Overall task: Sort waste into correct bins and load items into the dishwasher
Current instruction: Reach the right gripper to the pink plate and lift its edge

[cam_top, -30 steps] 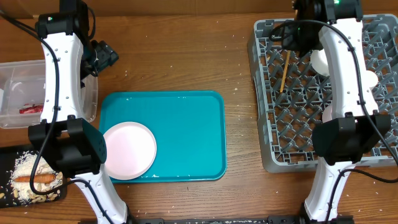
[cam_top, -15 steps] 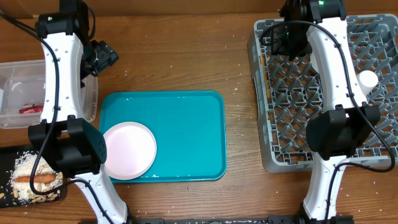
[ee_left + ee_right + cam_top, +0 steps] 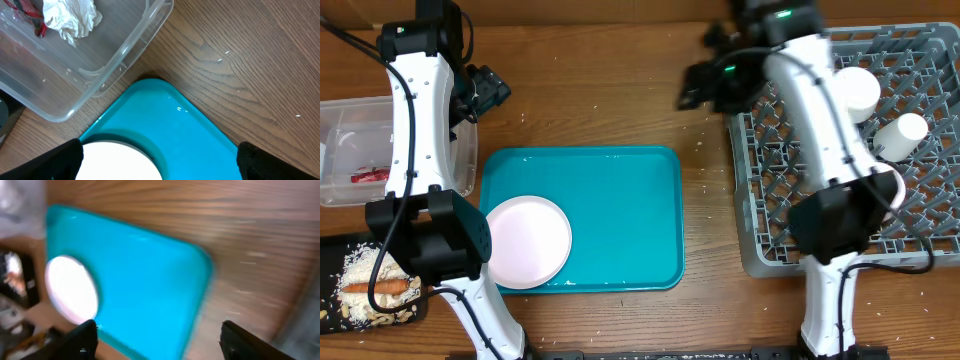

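The right gripper has swung off the dish rack toward the teal tray, fingers spread, empty. The small plate lies well apart to its left. Best approach low and pinch its rim.

On the brown wooden counter: teal serving tray near the middle, clear tub at the left edge, black tray in the near-left corner, grey dish rack along the right edge. Scattered white specks between tray and rack.
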You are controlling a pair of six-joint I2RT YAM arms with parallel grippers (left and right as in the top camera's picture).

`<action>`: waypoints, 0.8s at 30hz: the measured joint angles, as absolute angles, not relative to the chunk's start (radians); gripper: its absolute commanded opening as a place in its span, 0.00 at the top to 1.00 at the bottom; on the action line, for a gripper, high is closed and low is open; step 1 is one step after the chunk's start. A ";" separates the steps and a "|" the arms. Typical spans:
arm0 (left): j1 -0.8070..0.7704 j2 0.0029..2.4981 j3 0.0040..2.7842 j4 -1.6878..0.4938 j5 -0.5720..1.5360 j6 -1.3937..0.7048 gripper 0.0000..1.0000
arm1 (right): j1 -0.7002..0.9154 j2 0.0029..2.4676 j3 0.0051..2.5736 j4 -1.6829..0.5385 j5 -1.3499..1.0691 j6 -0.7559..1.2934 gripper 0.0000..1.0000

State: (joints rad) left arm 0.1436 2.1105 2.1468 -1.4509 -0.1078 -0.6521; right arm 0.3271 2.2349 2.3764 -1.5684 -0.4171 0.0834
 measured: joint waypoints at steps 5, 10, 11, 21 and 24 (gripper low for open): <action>0.144 2.111 2.147 -1.451 -0.108 -0.652 0.00 | 0.590 2.244 2.377 -1.470 -0.412 0.137 0.00; 0.144 2.111 2.147 -1.451 -0.108 -0.652 0.00 | 0.758 2.322 2.377 -1.432 -0.325 0.254 0.11; 0.144 2.111 2.147 -1.451 -0.108 -0.652 0.00 | 0.789 2.350 2.377 -1.431 -0.313 0.279 0.16; 0.144 2.111 2.147 -1.451 -0.108 -0.652 0.00 | 0.934 2.458 2.377 -1.417 -0.276 0.426 0.44; 0.144 2.111 2.147 -1.451 -0.108 -0.652 0.00 | 0.956 2.491 2.376 -1.401 -0.273 0.472 0.49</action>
